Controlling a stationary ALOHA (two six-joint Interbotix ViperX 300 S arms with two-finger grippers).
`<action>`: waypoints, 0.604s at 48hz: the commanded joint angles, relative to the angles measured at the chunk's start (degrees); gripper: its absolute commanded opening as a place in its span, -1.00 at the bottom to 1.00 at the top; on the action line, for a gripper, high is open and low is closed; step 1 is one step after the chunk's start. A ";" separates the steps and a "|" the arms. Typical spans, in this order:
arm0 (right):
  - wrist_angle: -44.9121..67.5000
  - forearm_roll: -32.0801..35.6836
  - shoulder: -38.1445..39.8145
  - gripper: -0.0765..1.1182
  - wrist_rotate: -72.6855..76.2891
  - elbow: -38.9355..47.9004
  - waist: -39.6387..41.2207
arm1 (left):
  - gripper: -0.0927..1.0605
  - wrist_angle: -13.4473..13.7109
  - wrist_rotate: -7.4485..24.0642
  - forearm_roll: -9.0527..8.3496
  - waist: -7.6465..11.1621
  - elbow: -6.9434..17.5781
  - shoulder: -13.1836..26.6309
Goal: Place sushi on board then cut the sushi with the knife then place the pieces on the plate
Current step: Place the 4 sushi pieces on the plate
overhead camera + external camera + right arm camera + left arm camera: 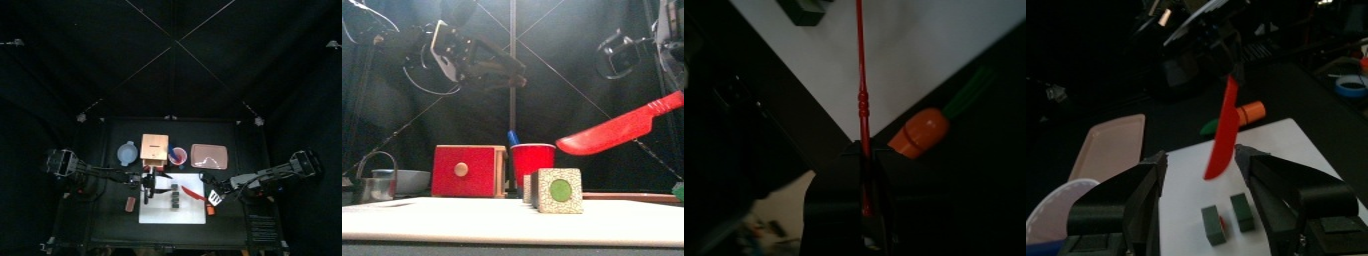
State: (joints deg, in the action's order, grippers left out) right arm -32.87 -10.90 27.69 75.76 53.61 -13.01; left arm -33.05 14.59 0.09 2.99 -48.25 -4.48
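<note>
The flat white plastic cutting board (187, 214) carries the dark green toy sushi roll (556, 190) near its middle, standing as a row of blocks close together. The right gripper (865, 158) is clamped on the handle of the red toy knife (616, 128), whose blade hangs above the roll, while the left gripper (1203, 160) hovers over the blocks, jaws wide apart and empty. Recommended: align the blade squarely over a join between the blocks, steady the roll lightly with the left jaws, then press straight down.

black curtains (171, 50), black table (100, 225)
</note>
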 commanded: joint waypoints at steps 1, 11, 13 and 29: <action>2.37 3.43 -1.58 -0.35 10.63 -0.18 -1.58 | 0.72 -0.53 -0.09 0.09 0.09 0.00 -1.23; 8.09 3.60 -7.73 0.24 21.27 -0.79 -7.21 | 0.72 -0.53 -0.09 0.44 0.18 -1.14 -1.32; 9.40 3.52 -9.23 0.37 21.27 -1.14 -7.65 | 0.72 -0.62 -0.09 0.62 0.18 -1.32 -1.32; 6.06 24.26 -10.63 0.66 19.78 -6.24 -3.16 | 0.72 -0.53 0.00 0.62 0.00 -1.14 -1.49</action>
State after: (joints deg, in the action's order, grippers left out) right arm -26.54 3.34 15.03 96.06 49.92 -18.81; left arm -33.05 14.41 0.70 3.08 -50.27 -4.83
